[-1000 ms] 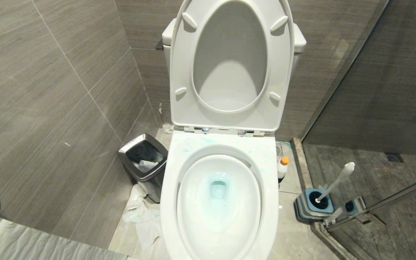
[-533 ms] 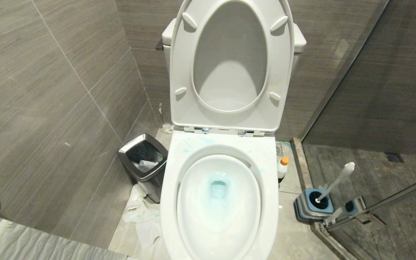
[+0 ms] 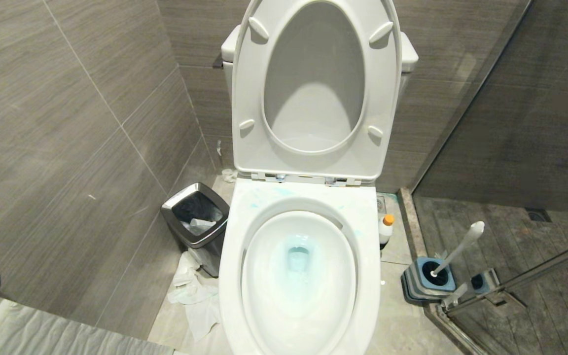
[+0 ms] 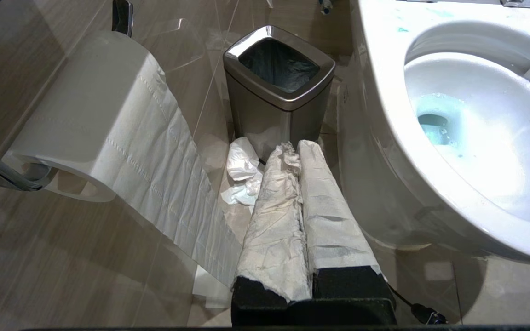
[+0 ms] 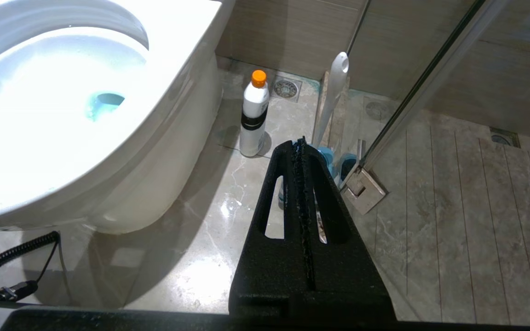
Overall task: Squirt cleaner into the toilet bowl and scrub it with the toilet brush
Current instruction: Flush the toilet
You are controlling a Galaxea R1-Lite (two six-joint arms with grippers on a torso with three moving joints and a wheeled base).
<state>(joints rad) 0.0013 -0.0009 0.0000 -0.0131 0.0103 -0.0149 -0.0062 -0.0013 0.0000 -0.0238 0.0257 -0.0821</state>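
The white toilet bowl [image 3: 363,276] stands in the middle with seat and lid raised; blue-teal water sits at its bottom and teal smears mark its rim. The cleaner [image 3: 386,228] [image 5: 253,115], a white bottle with an orange cap, stands upright on the floor to the right of the bowl. The toilet brush [image 3: 459,246] [image 5: 334,94] leans in its blue-grey holder [image 3: 427,278] further right, by the glass. My left gripper [image 4: 295,147], its fingers wrapped in white paper, is shut, empty and low beside the bowl's left side. My right gripper [image 5: 299,143] is shut and empty, low in front of the holder.
A steel-rimmed black waste bin [image 3: 196,227] [image 4: 279,92] stands left of the bowl, with crumpled paper [image 3: 193,296] on the floor beside it. A toilet roll [image 4: 85,119] hangs on the left wall. A glass shower partition [image 5: 421,87] with a metal hinge bounds the right.
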